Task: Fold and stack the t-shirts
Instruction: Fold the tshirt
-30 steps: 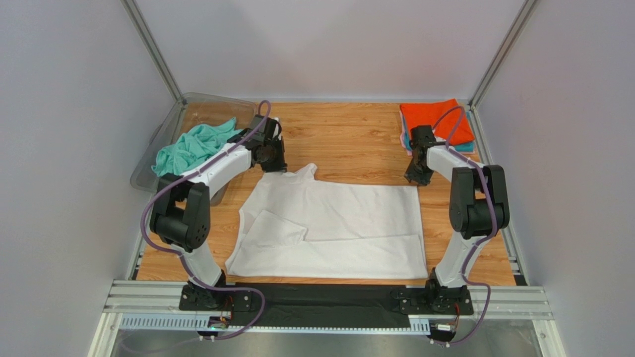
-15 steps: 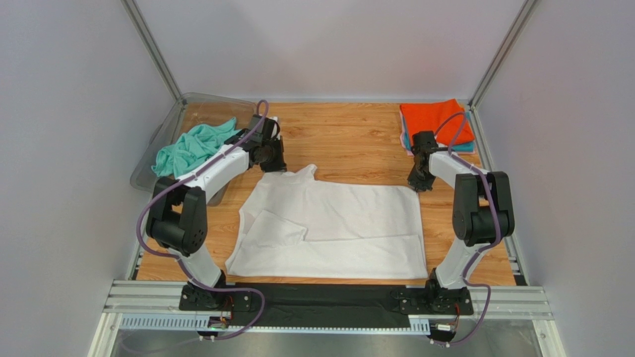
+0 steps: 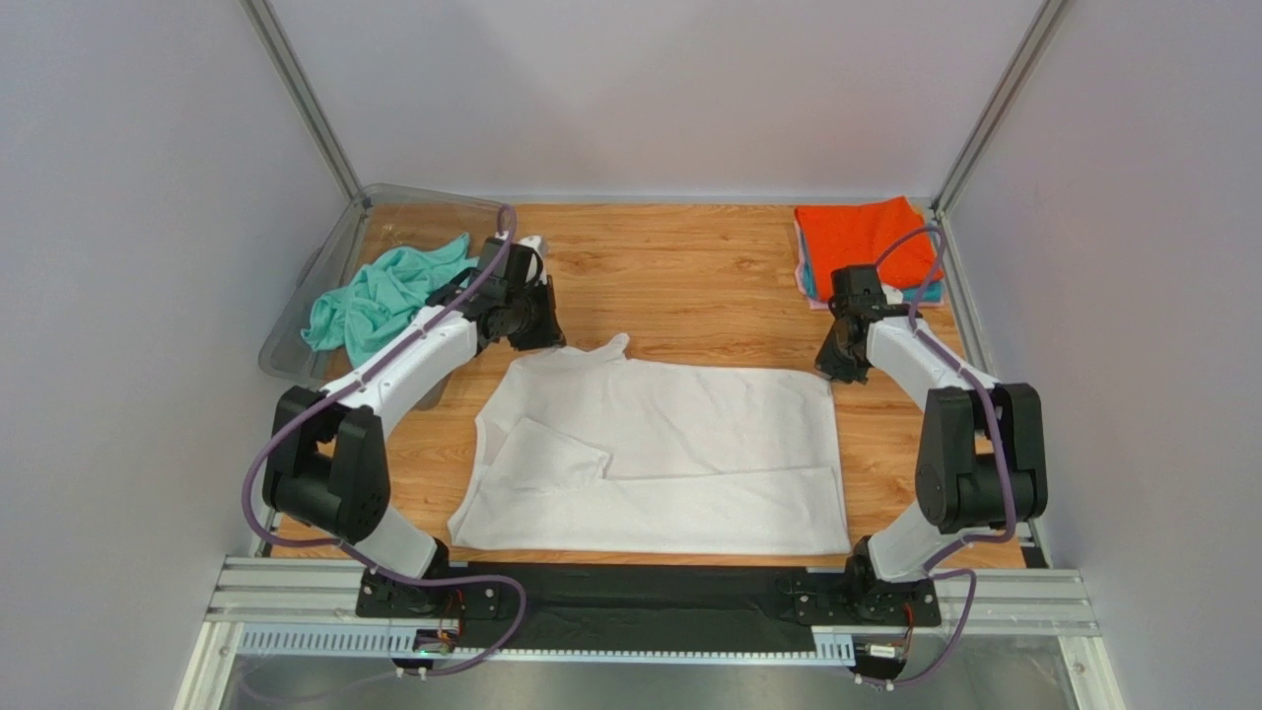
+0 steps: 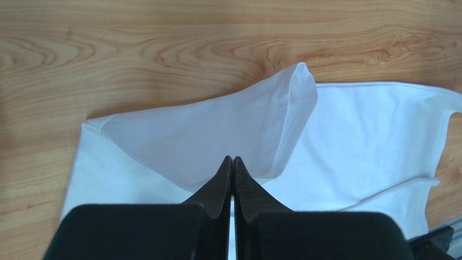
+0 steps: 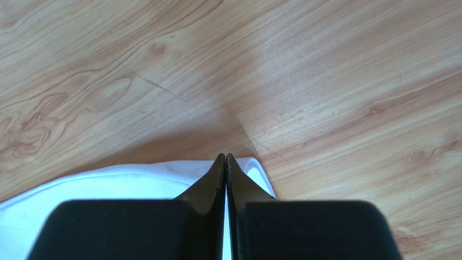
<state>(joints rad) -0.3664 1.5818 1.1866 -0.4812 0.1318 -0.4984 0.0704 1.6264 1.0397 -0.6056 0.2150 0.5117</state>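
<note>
White t-shirt (image 3: 667, 444): far edge in closed left tool (image 4: 232, 158); corner in closed right tool (image 5: 225, 155); table (image 3: 711, 281) beyond

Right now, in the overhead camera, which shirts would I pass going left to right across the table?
mint-green t-shirt → white t-shirt → orange t-shirt

free tabletop (image 3: 682, 266) between tray (image 3: 289, 343) and stack (image 3: 867, 240)
</note>
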